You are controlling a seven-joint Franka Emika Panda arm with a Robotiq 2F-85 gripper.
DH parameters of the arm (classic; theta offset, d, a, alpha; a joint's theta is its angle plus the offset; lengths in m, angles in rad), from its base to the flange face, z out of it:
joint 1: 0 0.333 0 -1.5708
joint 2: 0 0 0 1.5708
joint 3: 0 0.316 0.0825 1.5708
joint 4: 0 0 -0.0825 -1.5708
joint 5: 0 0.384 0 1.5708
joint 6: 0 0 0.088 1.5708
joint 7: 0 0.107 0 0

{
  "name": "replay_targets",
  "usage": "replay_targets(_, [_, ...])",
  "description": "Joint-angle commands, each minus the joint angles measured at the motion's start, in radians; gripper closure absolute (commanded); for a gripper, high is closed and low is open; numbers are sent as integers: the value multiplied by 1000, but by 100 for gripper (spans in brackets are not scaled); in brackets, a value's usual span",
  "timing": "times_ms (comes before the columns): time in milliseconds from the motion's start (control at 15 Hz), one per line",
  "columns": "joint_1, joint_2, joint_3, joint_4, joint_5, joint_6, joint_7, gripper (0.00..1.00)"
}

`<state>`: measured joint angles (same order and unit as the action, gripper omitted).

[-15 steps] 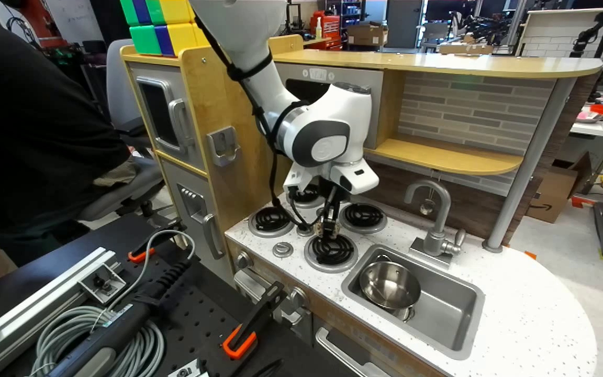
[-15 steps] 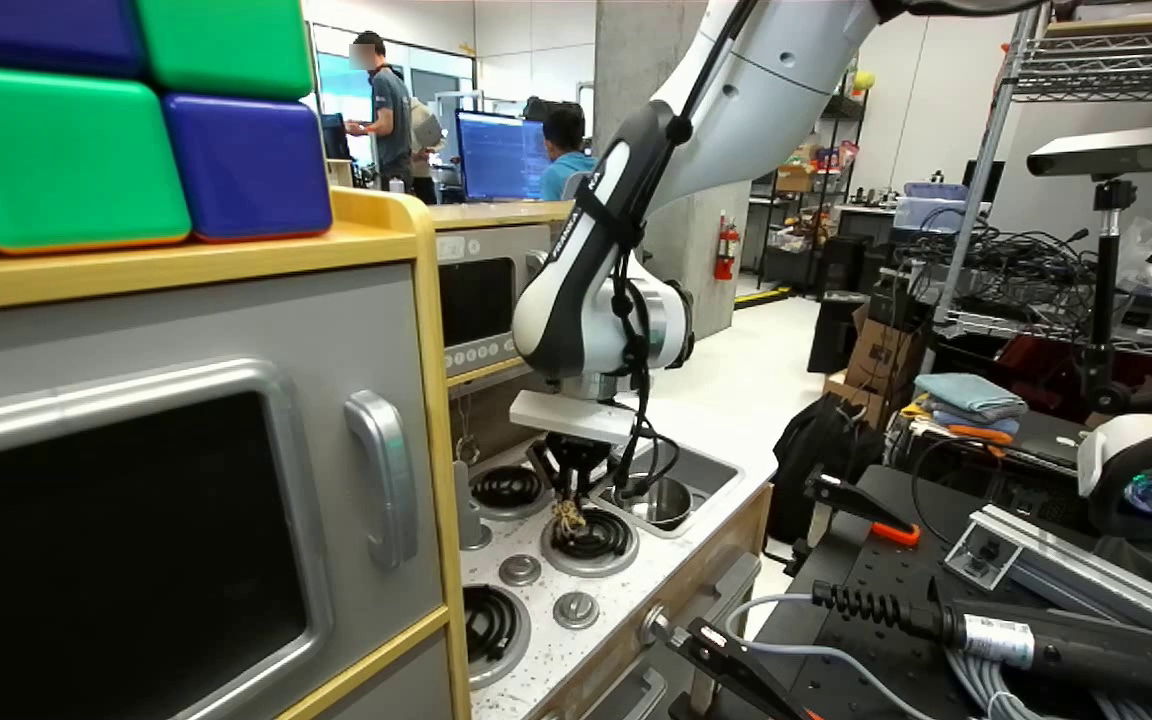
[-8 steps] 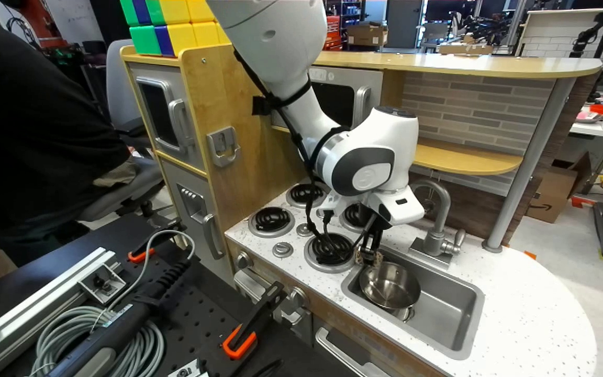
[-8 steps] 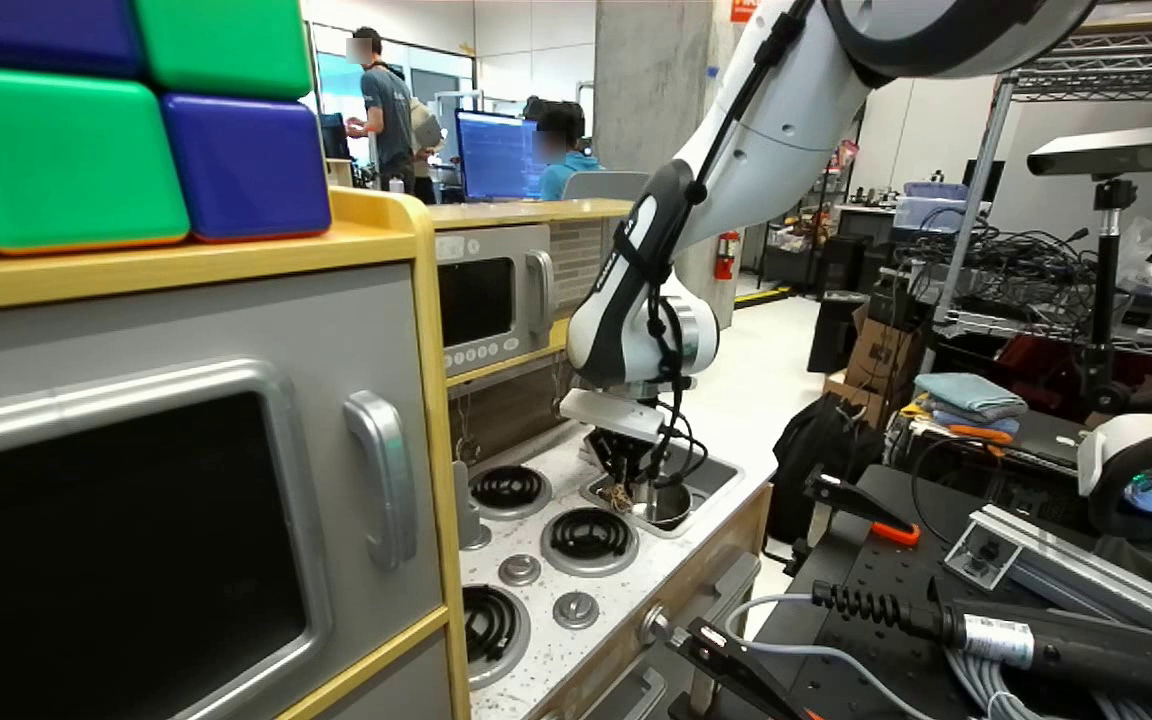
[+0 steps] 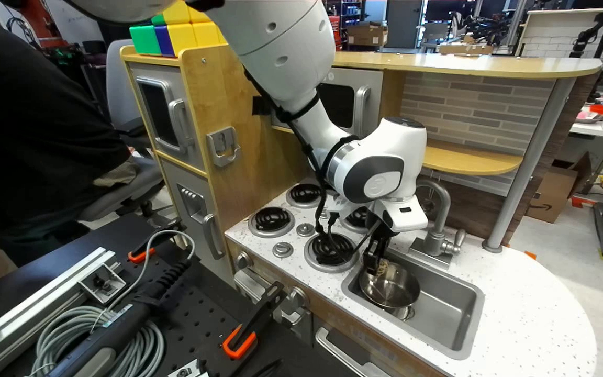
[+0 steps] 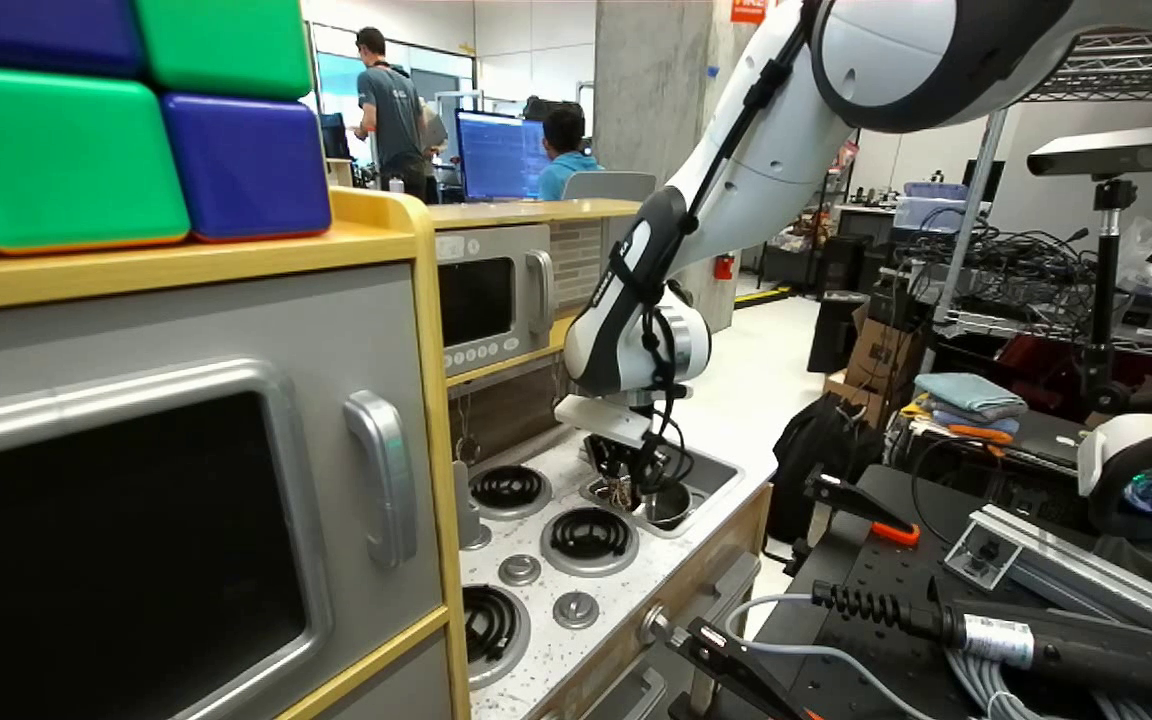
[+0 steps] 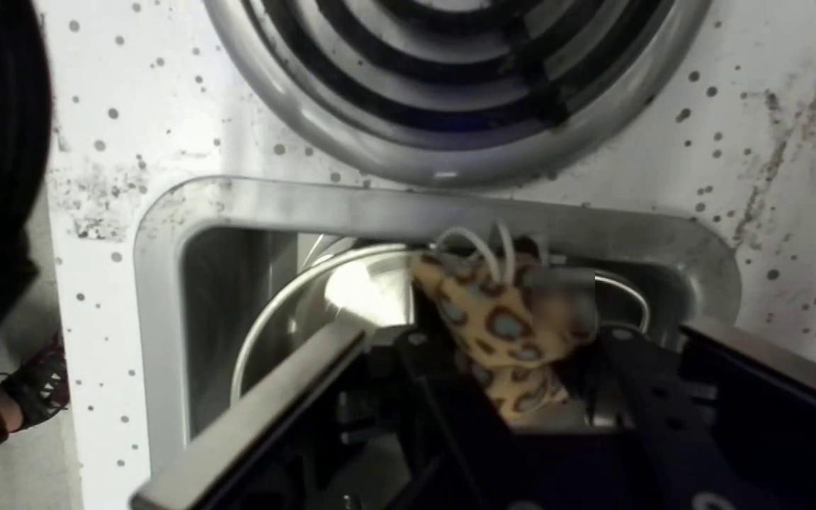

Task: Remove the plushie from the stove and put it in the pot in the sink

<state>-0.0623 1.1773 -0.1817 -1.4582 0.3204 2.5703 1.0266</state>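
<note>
One tool (image 7: 519,338) releases the plushie (image 7: 496,315) at the pot's (image 5: 393,291) rim.

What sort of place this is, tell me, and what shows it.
Most likely a robotics lab or workshop: a robot arm hangs over the sink of a toy kitchen, and tangled cables lie heaped in the background.

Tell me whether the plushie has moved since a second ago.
Yes: in an exterior view, the plushie has moved away from the stove, toward the pot.
</note>
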Motion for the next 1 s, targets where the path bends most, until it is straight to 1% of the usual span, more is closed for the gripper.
replay_targets(0, [-10, 24, 10, 57, -5, -41, 32, 27])
replay_targets(133, [-21, 8, 20, 44, 0, -35, 19, 12])
replay_targets(267, [-28, -8, 30, 32, 4, -35, 7, 1])
replay_targets(400, [-40, -37, 57, 5, 10, -38, -24, 0])
replay_targets(667, [-60, -166, 151, -163, 28, 5, -186, 0])
replay_targets(733, [-57, -193, 161, -195, 31, -31, -199, 0])
replay_targets(933, [-36, -262, 163, -279, 21, -113, -225, 0])
